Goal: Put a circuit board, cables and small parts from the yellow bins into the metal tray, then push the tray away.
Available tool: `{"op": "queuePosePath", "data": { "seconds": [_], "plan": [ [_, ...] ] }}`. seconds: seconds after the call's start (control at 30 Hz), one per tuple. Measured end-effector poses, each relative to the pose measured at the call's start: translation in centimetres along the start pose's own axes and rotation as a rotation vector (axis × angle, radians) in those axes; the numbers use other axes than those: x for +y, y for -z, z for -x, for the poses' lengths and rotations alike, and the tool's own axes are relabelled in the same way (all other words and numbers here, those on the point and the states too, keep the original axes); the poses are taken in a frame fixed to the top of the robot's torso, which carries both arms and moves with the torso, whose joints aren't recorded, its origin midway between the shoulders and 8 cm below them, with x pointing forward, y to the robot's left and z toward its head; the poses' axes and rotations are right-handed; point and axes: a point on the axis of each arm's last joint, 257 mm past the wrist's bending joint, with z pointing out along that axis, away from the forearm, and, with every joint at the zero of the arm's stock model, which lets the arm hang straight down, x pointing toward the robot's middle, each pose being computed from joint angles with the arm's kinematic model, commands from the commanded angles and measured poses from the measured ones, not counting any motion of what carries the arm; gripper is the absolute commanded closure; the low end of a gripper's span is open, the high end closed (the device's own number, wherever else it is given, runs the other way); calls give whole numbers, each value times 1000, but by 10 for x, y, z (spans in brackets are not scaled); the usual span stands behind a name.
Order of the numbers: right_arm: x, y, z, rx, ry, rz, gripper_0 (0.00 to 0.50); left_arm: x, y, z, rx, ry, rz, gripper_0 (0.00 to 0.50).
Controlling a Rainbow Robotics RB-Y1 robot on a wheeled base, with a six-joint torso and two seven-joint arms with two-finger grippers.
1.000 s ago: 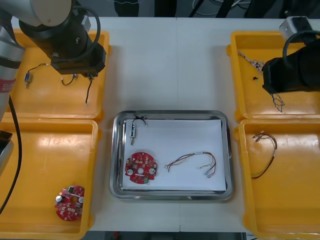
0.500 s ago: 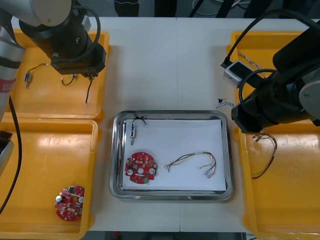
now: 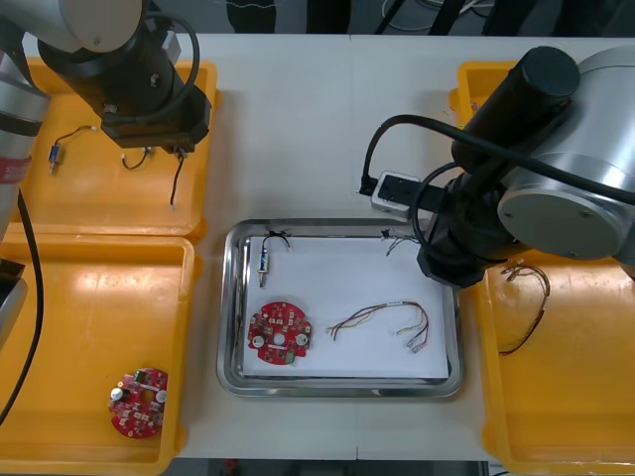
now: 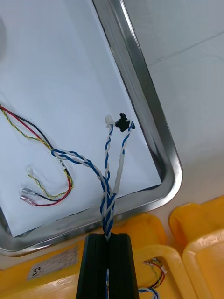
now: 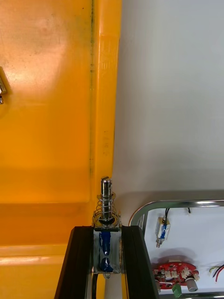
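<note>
Swinging in from the far right yellow bin (image 3: 466, 99) over the last second, the right hand (image 4: 106, 236) now hangs above the far right corner of the metal tray (image 3: 337, 226). Its fingers are pinched narrow on a twisted blue and white cable (image 4: 108, 187) whose loose ends dangle over the white liner. Lying in the tray are a round red circuit board (image 3: 279, 334), a red and yellow cable (image 3: 382, 322) and a small metal part (image 3: 265, 260), while the left hand (image 5: 107, 230) sits above the far left yellow bin (image 3: 60, 198), by the rim next to the bench (image 3: 298, 129), clamped on a spring-wound small metal part (image 5: 106, 205).
</note>
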Motion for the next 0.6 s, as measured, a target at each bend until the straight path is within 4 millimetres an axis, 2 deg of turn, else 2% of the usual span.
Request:
{"op": "queuePosePath", "data": {
  "seconds": [0.17, 0.43, 0.6],
  "plan": [
    [3, -19, 10, -9, 64, 32, 500, 0, 0, 0, 0, 0, -1, 500],
    [7, -46, 30, -50, 55, 41, 500, -1, 0, 0, 1, -1, -2, 500],
    [14, -70, 30, -26, 94, 26, 500, -1, 0, 0, 2, -1, -3, 500]
  ]
}}
